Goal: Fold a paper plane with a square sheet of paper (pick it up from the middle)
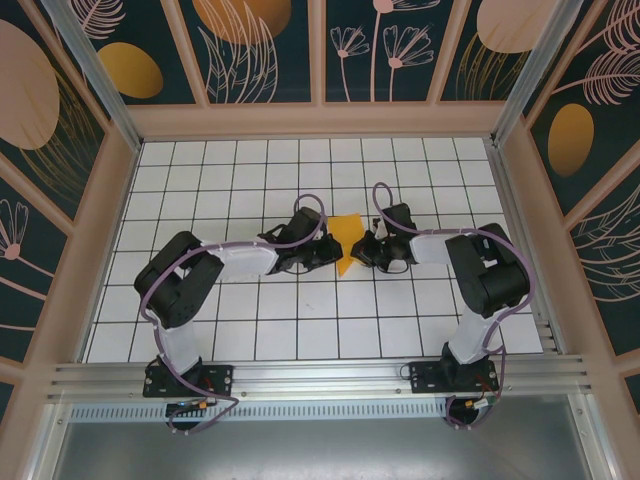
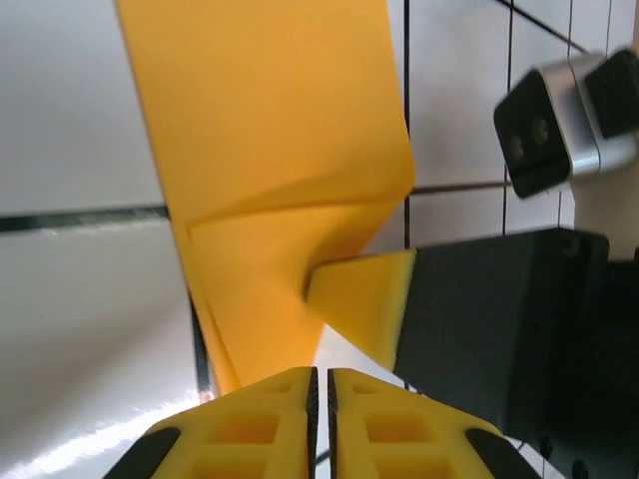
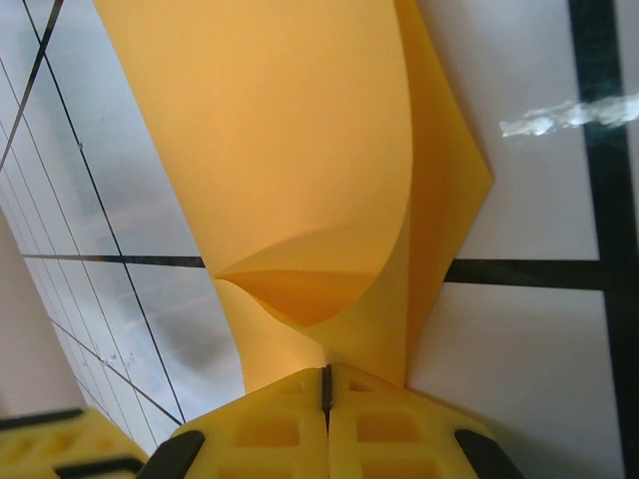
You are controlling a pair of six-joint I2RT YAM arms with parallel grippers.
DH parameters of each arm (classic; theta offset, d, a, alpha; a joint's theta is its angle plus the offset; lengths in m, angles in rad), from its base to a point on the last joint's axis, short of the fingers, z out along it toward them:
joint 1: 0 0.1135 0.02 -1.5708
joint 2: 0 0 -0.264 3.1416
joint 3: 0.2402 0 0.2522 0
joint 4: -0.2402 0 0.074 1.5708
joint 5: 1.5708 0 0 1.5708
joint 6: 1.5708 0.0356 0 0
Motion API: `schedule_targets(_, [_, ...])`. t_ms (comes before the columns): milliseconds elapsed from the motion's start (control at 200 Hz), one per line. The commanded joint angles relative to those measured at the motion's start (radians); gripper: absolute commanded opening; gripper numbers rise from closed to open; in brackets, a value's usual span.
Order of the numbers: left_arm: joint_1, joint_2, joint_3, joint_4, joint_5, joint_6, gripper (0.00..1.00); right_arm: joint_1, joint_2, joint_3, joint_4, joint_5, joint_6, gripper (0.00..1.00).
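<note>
You will find the folded paper sheet (image 1: 347, 238) at the centre of the table (image 1: 250, 330), between the 2 grippers. The right gripper (image 3: 324, 377) is clamped on the sheet's edge. The left gripper (image 2: 319, 379) has its fingers together, with the paper at its 11 o'clock.

The left arm (image 1: 190, 280) and the right arm (image 1: 485, 270) rise from their bases, bend at the elbow on the outer side and reach inward, low and nearly flat; the left gripper (image 1: 330, 252) and the right gripper (image 1: 365, 250) face each other, almost tip to tip; the left fingers (image 2: 250, 429) are pressed together, with a thin seam between them; the right fingers (image 3: 270, 429) are closed on the paper (image 3: 290, 150).
</note>
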Motion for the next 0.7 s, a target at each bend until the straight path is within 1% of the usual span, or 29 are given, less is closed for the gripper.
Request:
schedule_targets(0, [-0.015, 0.027, -0.015, 0.071, 0.036, -0.034, 0.11, 0.011, -0.024, -0.008, -0.005, 0.011, 0.032, 0.04])
schedule_targets(155, [-0.020, 0.059, -0.010, 0.068, 0.043, -0.036, 0.09, 0.012, -0.019, -0.006, 0.001, -0.001, 0.034, 0.04])
schedule_targets(420, [-0.020, 0.108, 0.024, 0.025, 0.024, -0.021, 0.08, 0.012, -0.018, -0.001, 0.004, -0.017, 0.029, 0.04])
schedule_targets(520, [-0.020, 0.113, 0.028, -0.009, -0.001, -0.012, 0.07, 0.011, -0.018, 0.004, 0.007, -0.025, 0.021, 0.04])
schedule_targets(696, [-0.021, 0.113, 0.040, -0.109, -0.081, 0.006, 0.05, 0.001, -0.045, 0.023, -0.005, -0.032, -0.026, 0.05])
